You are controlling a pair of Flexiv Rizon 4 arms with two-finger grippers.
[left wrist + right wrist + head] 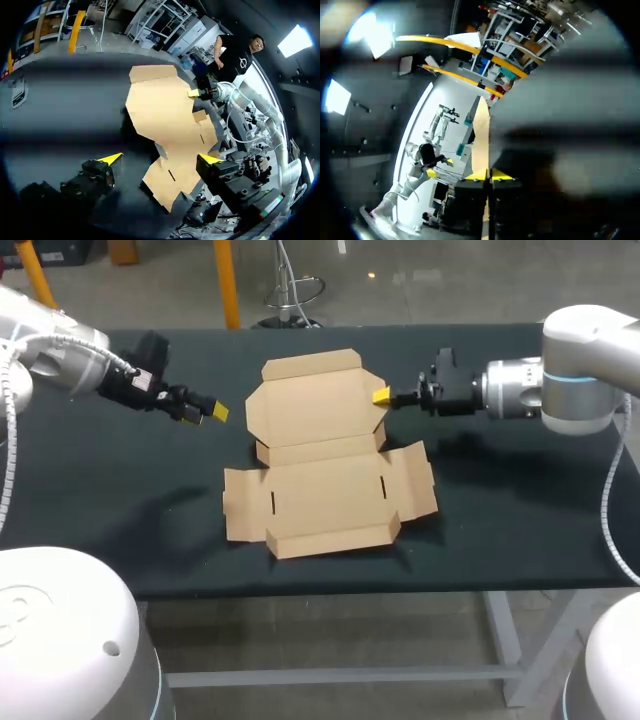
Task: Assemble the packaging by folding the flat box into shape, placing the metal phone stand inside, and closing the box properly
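Note:
A flat brown cardboard box (320,455) lies unfolded in the middle of the black table, its flaps spread out. My left gripper (215,412) hovers just off the left edge of the box's far panel. In the left wrist view it (161,160) stands wide open, with the box (165,110) ahead of its fingers and nothing between them. My right gripper (381,396) is at the right edge of the same panel, its yellow tip against the side flap. Its fingers are shut on the cardboard (481,135), which runs away edge-on ahead of them. The left wrist view shows this right gripper (194,93) at the box's far side.
The black table top (120,500) extends well to the left and right of the box. The box's near flap lies a short way from the table's front edge (330,590). A metal phone stand also rests on the cloth, at the far left.

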